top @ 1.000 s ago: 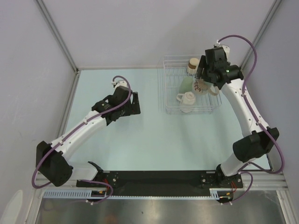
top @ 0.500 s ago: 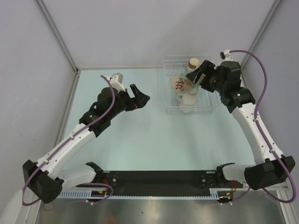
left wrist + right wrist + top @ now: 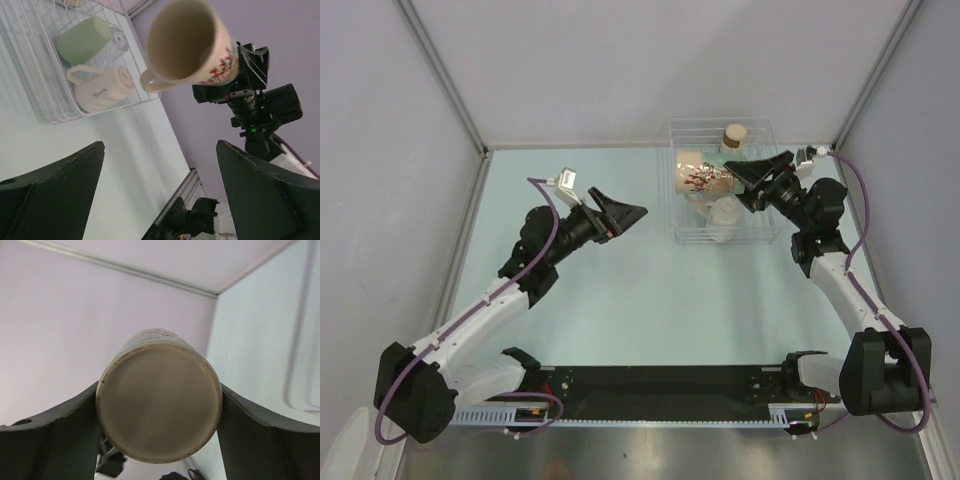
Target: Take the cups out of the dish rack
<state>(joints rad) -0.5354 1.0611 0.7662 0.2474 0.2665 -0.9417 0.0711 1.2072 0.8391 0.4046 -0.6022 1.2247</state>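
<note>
My right gripper [image 3: 740,178] is shut on the cream cup with dark red print [image 3: 698,176], held on its side in the air above the left part of the white wire dish rack [image 3: 676,205], mouth toward the left arm. Its flat base fills the right wrist view [image 3: 160,407] between my fingers. The left wrist view shows its open mouth [image 3: 182,42]. My left gripper [image 3: 625,212] is open and empty, raised left of the rack, pointing at the cup. In the rack lie a white handled cup [image 3: 102,89], a pale green cup [image 3: 82,40] and a tan brown-topped cup [image 3: 733,137].
The rack stands at the back right of the pale blue table [image 3: 620,300], near the back wall. Grey walls close in the table on three sides. A black rail [image 3: 660,382] runs along the near edge with both arm bases.
My right gripper has lifted the cream cup out of the rack and swung it left, turning it on its side. My left arm has risen and moved right toward the cup.
</note>
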